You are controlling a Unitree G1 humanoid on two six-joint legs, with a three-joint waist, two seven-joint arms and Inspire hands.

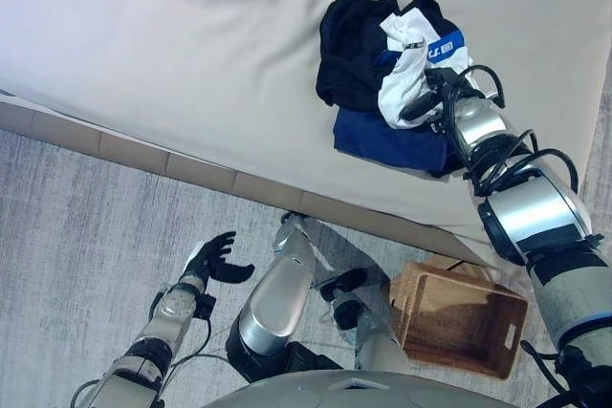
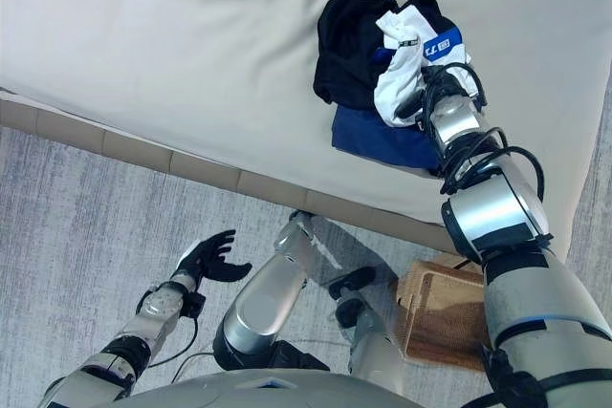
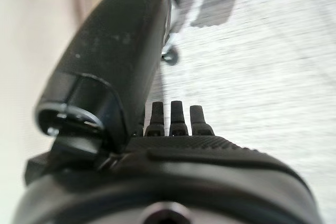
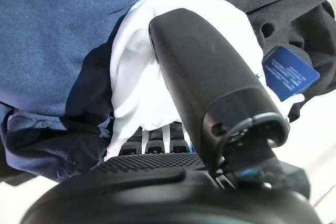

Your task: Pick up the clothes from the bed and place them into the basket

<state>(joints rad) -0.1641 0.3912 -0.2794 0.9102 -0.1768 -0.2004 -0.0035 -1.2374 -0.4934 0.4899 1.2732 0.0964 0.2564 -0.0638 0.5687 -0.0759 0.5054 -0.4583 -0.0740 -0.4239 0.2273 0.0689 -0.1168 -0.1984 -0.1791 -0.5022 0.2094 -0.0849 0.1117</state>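
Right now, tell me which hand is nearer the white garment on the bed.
Right. The right hand is on the white garment, thumb pressed into it. The left hand hangs open over the floor, off the bed.

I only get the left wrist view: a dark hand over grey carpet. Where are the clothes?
Observer: In a pile of clothes on the bed, by the right hand.
Operator: Has that hand got hold of anything?
Observer: Its wrist view shows the thumb and fingers closed on the white garment.
Operator: And the basket?
Observer: The wicker basket stands on the floor beside the bed, with nothing visible inside.
Operator: Is my hand holding something?
Observer: No, the left hand hangs open over the carpet.
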